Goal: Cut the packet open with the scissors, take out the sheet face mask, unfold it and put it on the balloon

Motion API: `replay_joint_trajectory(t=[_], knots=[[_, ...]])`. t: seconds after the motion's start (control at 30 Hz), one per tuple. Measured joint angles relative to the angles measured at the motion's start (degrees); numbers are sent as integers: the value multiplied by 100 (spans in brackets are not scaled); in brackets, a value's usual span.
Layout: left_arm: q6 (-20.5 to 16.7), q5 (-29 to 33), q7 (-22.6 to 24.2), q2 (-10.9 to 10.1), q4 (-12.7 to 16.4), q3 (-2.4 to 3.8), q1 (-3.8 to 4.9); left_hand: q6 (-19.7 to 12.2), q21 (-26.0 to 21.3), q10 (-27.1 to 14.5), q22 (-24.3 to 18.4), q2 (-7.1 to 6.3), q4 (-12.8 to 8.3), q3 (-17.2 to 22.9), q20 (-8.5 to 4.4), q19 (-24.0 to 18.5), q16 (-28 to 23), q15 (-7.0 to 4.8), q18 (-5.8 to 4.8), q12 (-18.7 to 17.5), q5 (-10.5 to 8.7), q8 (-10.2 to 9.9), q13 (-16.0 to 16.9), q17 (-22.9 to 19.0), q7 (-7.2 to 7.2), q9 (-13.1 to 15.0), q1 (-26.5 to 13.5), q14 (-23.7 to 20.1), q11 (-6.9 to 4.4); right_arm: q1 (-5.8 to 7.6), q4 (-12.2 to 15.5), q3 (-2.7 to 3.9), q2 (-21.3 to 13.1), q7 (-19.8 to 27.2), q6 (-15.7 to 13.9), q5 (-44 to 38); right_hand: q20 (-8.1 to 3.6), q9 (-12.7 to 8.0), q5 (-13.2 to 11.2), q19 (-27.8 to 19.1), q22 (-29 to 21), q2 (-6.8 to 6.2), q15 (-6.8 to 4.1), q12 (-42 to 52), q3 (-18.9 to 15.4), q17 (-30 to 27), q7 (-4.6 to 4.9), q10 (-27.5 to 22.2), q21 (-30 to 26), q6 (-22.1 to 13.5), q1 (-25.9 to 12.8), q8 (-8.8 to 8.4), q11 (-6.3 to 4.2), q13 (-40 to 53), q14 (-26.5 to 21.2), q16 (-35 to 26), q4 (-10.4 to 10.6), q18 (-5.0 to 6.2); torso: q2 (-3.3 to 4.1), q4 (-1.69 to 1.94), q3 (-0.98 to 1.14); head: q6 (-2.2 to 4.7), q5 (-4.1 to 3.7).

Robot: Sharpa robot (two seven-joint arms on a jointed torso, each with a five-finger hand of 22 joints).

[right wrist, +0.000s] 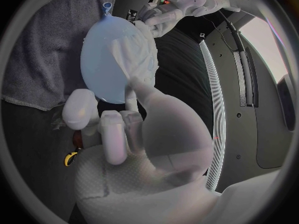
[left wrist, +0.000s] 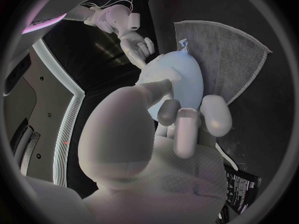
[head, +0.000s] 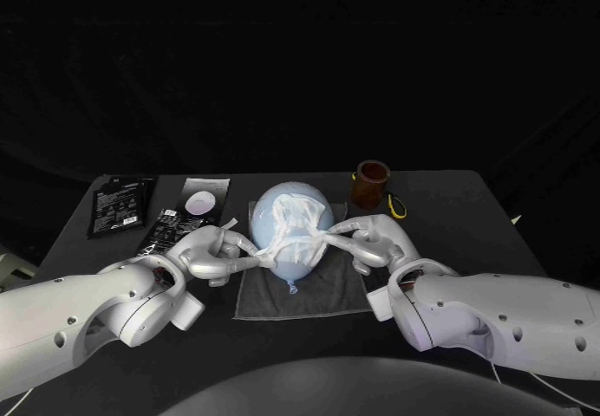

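Head view: the pale blue balloon (head: 283, 199) lies at the centre of the frame on a grey towel (head: 300, 299), with the white sheet face mask (head: 297, 227) draped over its upper and middle part. The left hand (head: 210, 250), just left of the balloon, pinches the mask's left edge, its other fingers curled in. The right hand (head: 371, 243), just right of the balloon, pinches the right edge, so the sheet is drawn taut between them. Yellow-handled scissors (head: 398, 206) and a brown jar (head: 371, 184) sit right of the balloon; black packets (head: 121, 204) lie at the left.
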Motion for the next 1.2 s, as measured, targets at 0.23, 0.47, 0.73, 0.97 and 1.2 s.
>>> replay_joint_trajectory(t=[0.23,0.47,0.73,0.97,1.2], knots=[[0,0,-2,-1,2,0,1,-1,0,0,0,6,0,0,0,0,-1,1,-1,0,-12,0,0,0,-1,0,-6,1,0,1,-22,0,0,-131,0,-198,-70,69,-12,70,0,95,-24,0,383,4,14,9,182,65,119,113,-9,-4,11,4,-220,-18,-1,-1,0,0,0],[0,1,-2,-11,3,0,1,7,0,0,-1,5,0,0,0,0,-1,1,-2,0,5,-3,0,0,7,0,-6,1,0,2,-31,8,-17,-177,-8,-337,-81,85,-14,81,0,132,-24,0,559,4,15,9,205,63,0,195,-9,-4,11,6,-303,-38,-1,-2,3,0,15],[0,1,0,-22,-3,3,3,13,0,0,-1,5,0,-1,0,0,-2,2,-2,-1,5,-16,0,0,13,0,-6,2,-1,137,-49,25,-81,-210,8,-363,-89,85,-14,89,-4,117,-24,-1,619,3,16,9,205,61,-76,198,-9,0,11,5,-319,-40,1,-5,7,0,26],[0,1,6,-27,-32,38,4,12,-1,0,-3,4,-16,15,0,0,-8,2,-3,-1,4,8,2,0,13,0,-7,2,-1,388,-156,32,-174,-422,278,-438,-89,93,-14,88,-3,104,-24,-2,619,-1,15,9,202,60,-89,222,-8,1,11,1,-319,-41,-2,-5,3,0,21],[2,0,8,-26,-46,48,5,12,-1,0,-4,-3,-15,15,1,-1,-9,3,-3,-2,4,8,6,0,12,0,-14,3,-1,548,-227,33,-191,-816,831,-655,-88,93,-14,88,-1,103,-23,-9,643,-1,9,9,201,49,-88,222,-8,-1,10,-14,-343,-43,2,-2,2,0,30]])
